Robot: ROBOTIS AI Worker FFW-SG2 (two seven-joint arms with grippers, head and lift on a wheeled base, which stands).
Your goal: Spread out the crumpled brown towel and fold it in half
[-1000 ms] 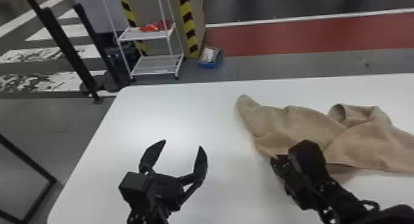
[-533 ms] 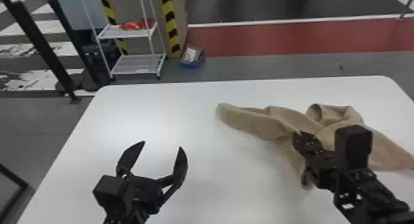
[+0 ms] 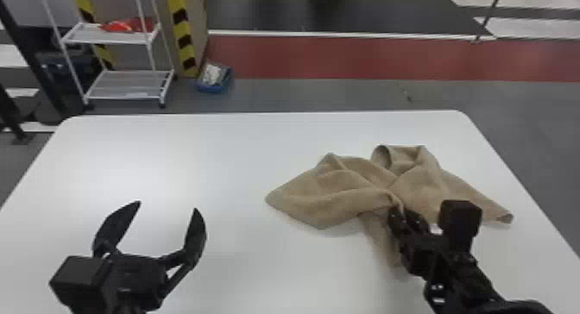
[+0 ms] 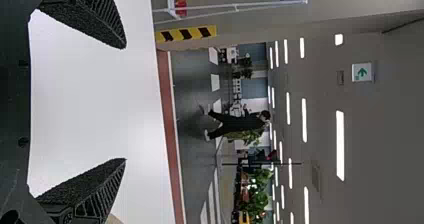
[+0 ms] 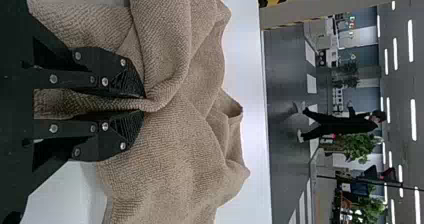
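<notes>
A robot's right hand (image 5: 144,104) pinches a gathered ridge of a crumpled brown towel (image 3: 336,192) on a white bench (image 3: 194,153), its two black fingers pressed together on the cloth, while the left hand (image 3: 167,206), fingers spread wide and holding nothing, hangs well apart from the fabric on the robot's left. The grip, taken on the side nearest the robot, appears meant to give the right arm a hold from which the heap can be drawn open; the left hand's wide spread would suit taking a second edge, so that both could pull the cloth flat. The towel lies on the right half of the bench, its coarse, ribbed weave bunched into overlapping folds. One corner (image 3: 276,197) points toward the robot's left, another (image 3: 504,217) toward the bench's right side, and a curled loop (image 3: 382,157) stands up at the far side. A narrow flap (image 3: 384,242) trails toward the robot beside the right hand. Spreading looks to be in its early stage, with the fold in half to come; a pull from this one bunched point could simply drag the heap along.
</notes>
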